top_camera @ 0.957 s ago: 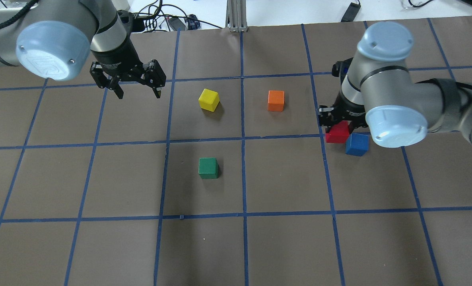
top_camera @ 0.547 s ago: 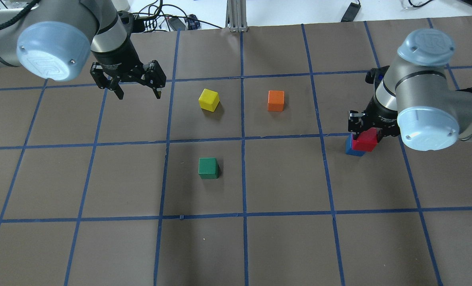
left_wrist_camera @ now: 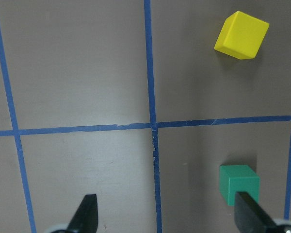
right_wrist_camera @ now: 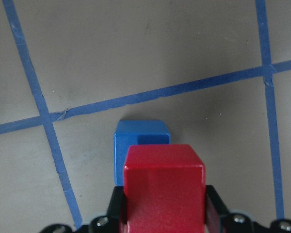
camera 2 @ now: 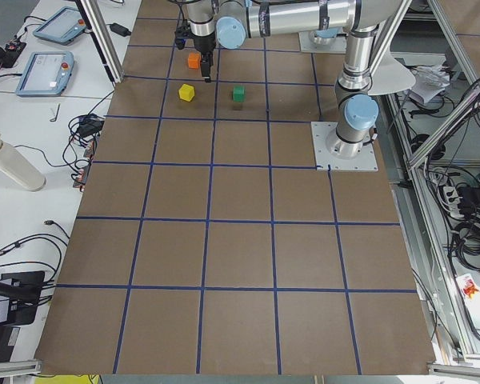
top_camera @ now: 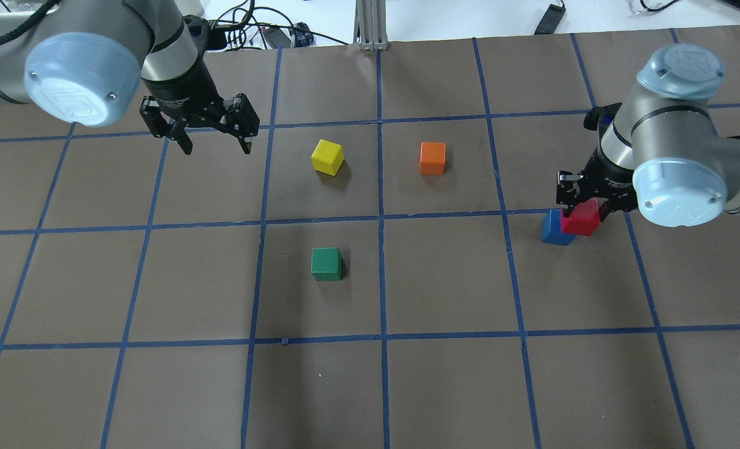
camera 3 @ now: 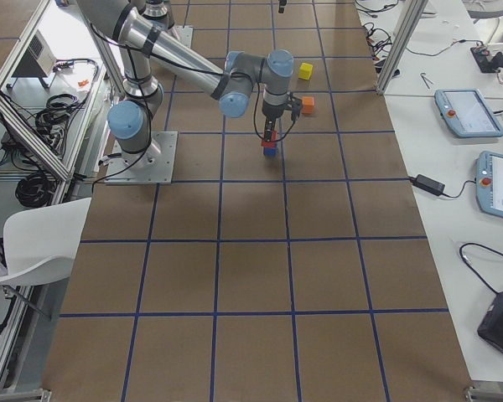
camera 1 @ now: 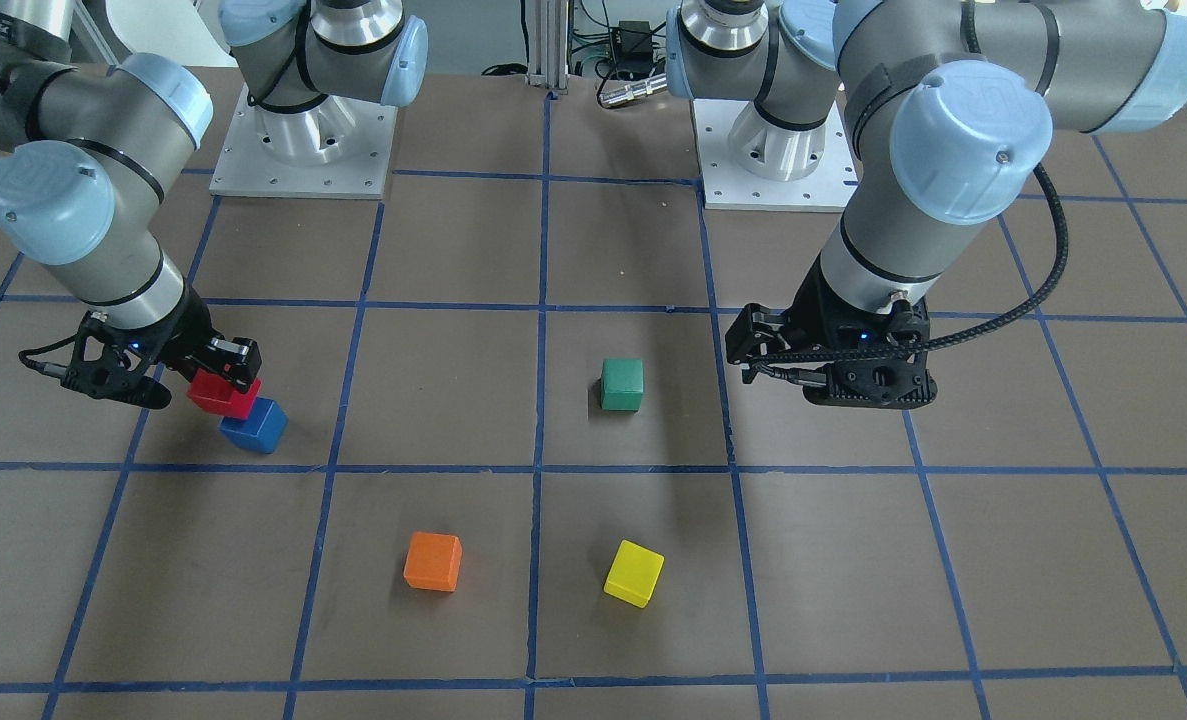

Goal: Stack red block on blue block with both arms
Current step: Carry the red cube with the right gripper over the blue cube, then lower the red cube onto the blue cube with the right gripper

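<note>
My right gripper is shut on the red block and holds it well above the table. The red block overlaps the blue block, which sits on the brown mat, and is offset towards the robot's right. In the right wrist view the red block sits between the jaws and hides the near part of the blue block. In the front-facing view the red block is above and a little to the left of the blue block. My left gripper is open and empty, far off at the back left.
A yellow cube and an orange cube sit in the back middle squares. A green cube sits nearer the robot. In the left wrist view the green cube is beside one finger. Blue tape lines grid the mat.
My right gripper has carried the red block from the blue block's left side across to its right, over it. The left arm has barely moved.
</note>
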`<state>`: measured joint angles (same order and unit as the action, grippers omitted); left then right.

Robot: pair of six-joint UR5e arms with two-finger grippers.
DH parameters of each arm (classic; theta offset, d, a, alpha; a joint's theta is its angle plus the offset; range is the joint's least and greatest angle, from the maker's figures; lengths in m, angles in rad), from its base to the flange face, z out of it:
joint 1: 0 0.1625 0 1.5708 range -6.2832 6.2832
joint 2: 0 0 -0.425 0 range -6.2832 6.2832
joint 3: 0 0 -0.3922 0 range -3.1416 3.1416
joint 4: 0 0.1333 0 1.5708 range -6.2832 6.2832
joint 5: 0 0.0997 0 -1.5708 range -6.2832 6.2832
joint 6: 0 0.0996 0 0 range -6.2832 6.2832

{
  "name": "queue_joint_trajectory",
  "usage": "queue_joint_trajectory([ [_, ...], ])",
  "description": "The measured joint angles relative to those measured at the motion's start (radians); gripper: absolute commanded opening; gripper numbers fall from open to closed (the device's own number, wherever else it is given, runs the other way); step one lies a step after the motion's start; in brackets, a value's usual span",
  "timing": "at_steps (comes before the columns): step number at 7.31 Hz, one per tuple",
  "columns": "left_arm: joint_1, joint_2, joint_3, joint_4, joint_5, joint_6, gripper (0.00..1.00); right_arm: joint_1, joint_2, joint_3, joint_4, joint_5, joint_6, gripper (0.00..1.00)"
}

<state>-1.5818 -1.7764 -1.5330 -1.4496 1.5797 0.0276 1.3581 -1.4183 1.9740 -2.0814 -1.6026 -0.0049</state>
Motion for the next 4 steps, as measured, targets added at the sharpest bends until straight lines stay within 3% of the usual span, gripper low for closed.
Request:
queue_joint_trajectory([
  [4, 0.0, 0.0, 0.003, -0.001, -0.001, 0.001, 1.0, 0.002, 0.025, -0.011, -0.007, 0.009, 0.013, 0.01],
])
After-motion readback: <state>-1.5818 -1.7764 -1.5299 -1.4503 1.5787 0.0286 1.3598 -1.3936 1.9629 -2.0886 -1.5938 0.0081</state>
